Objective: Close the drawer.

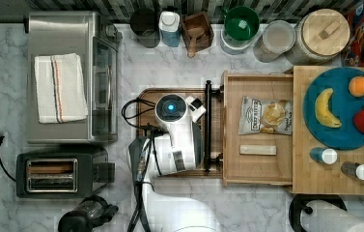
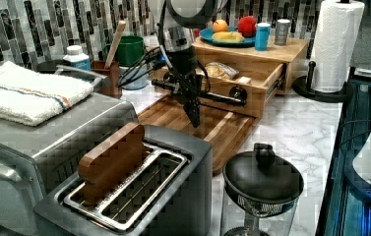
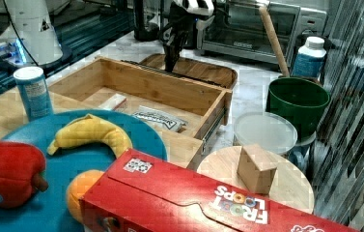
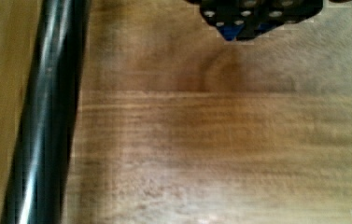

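One open drawer (image 1: pixel 257 159) stood pulled out over the brown tray (image 2: pixel 193 120); the pincer (image 2: pixel 194 118), seemingly closed and empty, hung beside its stiff black handle bar (image 1: pixel 208 126), likely the push point.

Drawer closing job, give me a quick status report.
Gripper over the brown tray, beside the handle, not touching it. Drawer pulled out, chip bag and small block inside. Nothing seen blocking its path.

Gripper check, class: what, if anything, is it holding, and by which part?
Nothing. The gripper hangs over the brown tray, beside the drawer handle, not gripping it.
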{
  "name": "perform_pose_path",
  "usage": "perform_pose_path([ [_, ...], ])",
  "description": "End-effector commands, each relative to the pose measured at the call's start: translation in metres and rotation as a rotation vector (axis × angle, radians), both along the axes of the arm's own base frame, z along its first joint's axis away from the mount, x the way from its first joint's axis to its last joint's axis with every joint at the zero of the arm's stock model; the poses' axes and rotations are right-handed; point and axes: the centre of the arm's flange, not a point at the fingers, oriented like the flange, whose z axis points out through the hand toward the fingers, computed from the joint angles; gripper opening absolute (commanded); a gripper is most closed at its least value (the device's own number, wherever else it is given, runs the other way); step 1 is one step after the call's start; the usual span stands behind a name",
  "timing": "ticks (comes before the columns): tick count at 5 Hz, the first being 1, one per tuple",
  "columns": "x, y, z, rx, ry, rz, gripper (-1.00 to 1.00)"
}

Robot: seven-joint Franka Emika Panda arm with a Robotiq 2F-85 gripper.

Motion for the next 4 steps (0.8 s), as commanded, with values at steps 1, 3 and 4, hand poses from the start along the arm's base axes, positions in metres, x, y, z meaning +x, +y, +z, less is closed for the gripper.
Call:
perform_pose_path([
  [1, 0.043, -0.057, 0.064, 0.009, -0.155, 0.1, -1.0],
  [3, 0.039, -0.105, 0.058, 0.01, -0.23, 0.106, -1.0],
  [4, 0.037, -0.131, 0.059, 0.019, -0.246, 0.047, -1.0],
])
